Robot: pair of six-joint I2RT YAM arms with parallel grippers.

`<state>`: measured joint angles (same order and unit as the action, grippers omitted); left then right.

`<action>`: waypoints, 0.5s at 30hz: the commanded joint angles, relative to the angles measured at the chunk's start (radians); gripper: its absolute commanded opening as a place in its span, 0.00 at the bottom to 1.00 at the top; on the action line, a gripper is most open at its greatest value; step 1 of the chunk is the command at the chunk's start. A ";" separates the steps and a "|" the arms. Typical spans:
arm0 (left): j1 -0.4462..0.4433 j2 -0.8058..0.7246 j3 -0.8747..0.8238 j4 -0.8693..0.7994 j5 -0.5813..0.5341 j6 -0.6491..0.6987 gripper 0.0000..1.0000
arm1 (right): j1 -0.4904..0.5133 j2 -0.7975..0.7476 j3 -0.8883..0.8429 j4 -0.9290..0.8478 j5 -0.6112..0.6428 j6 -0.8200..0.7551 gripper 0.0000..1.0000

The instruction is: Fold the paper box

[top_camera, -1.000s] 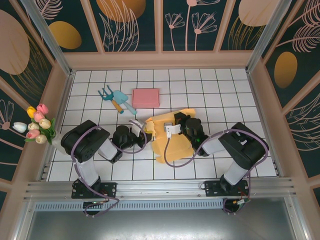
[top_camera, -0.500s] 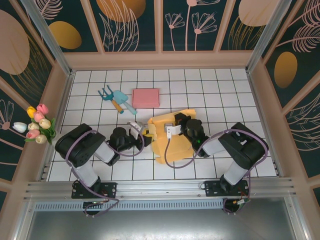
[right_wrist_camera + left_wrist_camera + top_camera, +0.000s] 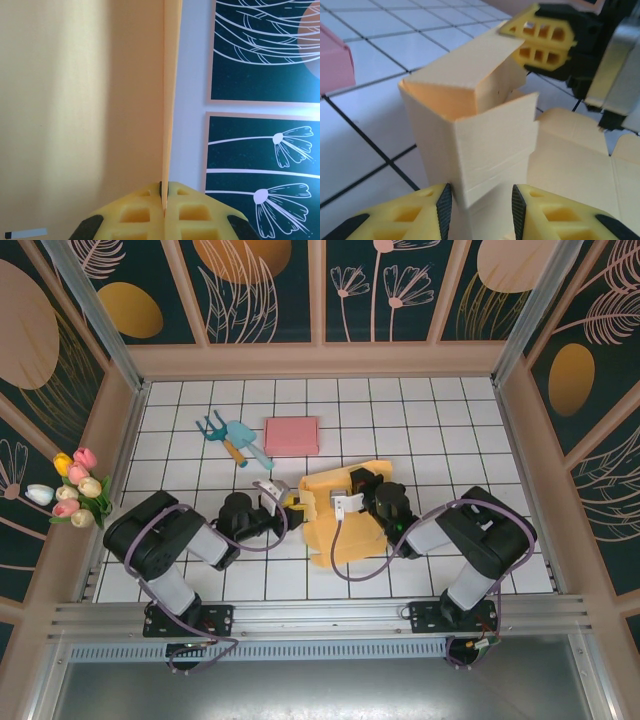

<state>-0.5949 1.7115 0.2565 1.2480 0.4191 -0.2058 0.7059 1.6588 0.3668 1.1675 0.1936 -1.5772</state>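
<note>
The yellow paper box [image 3: 345, 525] lies partly folded at the table's centre. In the left wrist view one corner of the paper box [image 3: 480, 135] stands upright with a flap leaning over its top. My left gripper [image 3: 482, 200] straddles the foot of that corner, pads against its walls; from above, the left gripper [image 3: 293, 507] meets the box's left edge. My right gripper [image 3: 164, 187] is shut on a thin raised flap [image 3: 171, 85] seen edge-on. From above, the right gripper [image 3: 350, 484] sits over the box's far side. Its yellow fingers [image 3: 542, 37] hold the flap's top.
A flat pink box [image 3: 291, 436] lies beyond the yellow one, its corner [image 3: 335, 62] at the left in the left wrist view. Teal garden tools [image 3: 232, 438] lie left of it. Tulips [image 3: 76, 488] hang on the left wall. Wooden walls enclose the tiled table.
My left arm's elbow has swung left and the wrist has drawn back slightly while its jaws eased a little round the corner. The right arm has stayed put, still pinching the flap.
</note>
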 commanded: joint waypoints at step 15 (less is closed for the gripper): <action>-0.104 0.008 0.063 -0.058 -0.135 -0.022 0.39 | 0.076 0.025 -0.082 0.122 0.064 -0.033 0.00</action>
<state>-0.6792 1.7382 0.2874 1.2186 0.3313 -0.2398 0.7658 1.6604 0.3069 1.2766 0.2676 -1.6100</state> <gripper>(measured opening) 0.388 0.067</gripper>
